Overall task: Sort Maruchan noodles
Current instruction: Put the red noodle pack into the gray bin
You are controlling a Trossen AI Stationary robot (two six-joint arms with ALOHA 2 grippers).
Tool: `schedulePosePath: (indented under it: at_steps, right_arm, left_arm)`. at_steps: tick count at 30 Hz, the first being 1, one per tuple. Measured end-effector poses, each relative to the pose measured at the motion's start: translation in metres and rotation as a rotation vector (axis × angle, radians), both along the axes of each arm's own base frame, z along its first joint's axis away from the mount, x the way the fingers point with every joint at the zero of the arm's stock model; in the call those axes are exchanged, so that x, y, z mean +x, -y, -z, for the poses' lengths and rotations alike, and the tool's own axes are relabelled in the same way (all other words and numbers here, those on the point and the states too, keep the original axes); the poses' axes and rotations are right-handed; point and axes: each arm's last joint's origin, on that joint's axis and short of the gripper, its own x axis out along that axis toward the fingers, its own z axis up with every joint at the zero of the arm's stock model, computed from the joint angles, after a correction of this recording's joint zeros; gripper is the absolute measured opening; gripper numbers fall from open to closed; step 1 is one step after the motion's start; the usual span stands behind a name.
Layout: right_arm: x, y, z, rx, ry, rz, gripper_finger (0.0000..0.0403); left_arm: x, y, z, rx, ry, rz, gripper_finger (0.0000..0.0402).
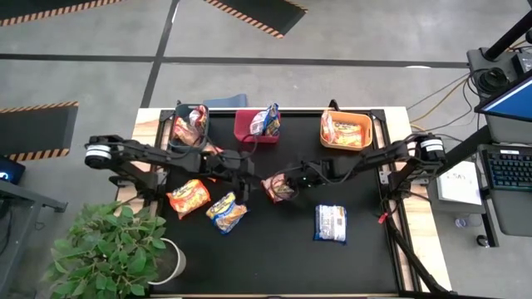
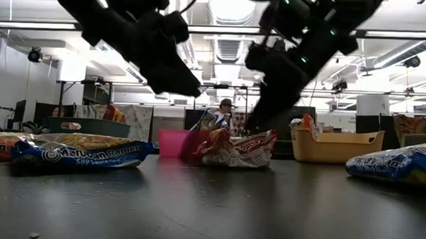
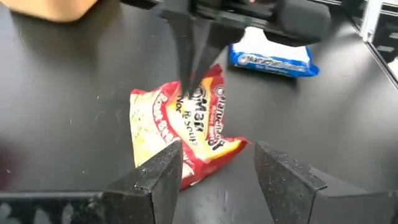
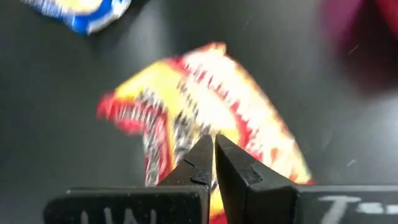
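Parted and holding nothing, the left gripper (image 1: 246, 184) hovers just beside the red-and-yellow Maruchan packet (image 1: 280, 189) at the mat's middle, likely waiting to take it. Pinched shut on nothing, the right gripper (image 1: 278, 183) has its fingertips over that packet, which lies on the black mat (image 1: 274, 249) within the other arm's reach. Across the back stand a dark grey bin (image 1: 191, 124), a red bin (image 1: 253, 126) and an orange bin (image 1: 347, 130), each already holding packets. Loose ones remain: orange (image 1: 189, 198), blue-and-yellow (image 1: 227, 212), silver-white (image 1: 331, 223).
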Motion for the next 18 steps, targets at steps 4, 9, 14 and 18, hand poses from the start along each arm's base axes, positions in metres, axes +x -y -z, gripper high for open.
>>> schedulePosePath:
  at_steps: [4,9,14,18]
  right_arm:
    - [-0.011,-0.001,0.017,0.021,-0.023,-0.01,0.0008]
    - [-0.02,-0.001,0.029,0.028,-0.007,-0.004,0.0008]
    - [-0.027,-0.001,0.039,0.0,0.003,-0.033,0.0008]
    - [-0.032,-0.001,0.047,-0.014,0.018,-0.046,0.0008]
  left_arm:
    - [0.007,0.0,0.013,-0.063,-0.016,-0.04,0.018]
    - [0.018,-0.001,0.026,-0.209,0.004,-0.13,0.018]
    - [0.03,-0.003,0.039,-0.423,0.053,-0.293,0.0188]
    - [0.032,-0.006,0.053,-0.503,0.027,-0.41,0.0205]
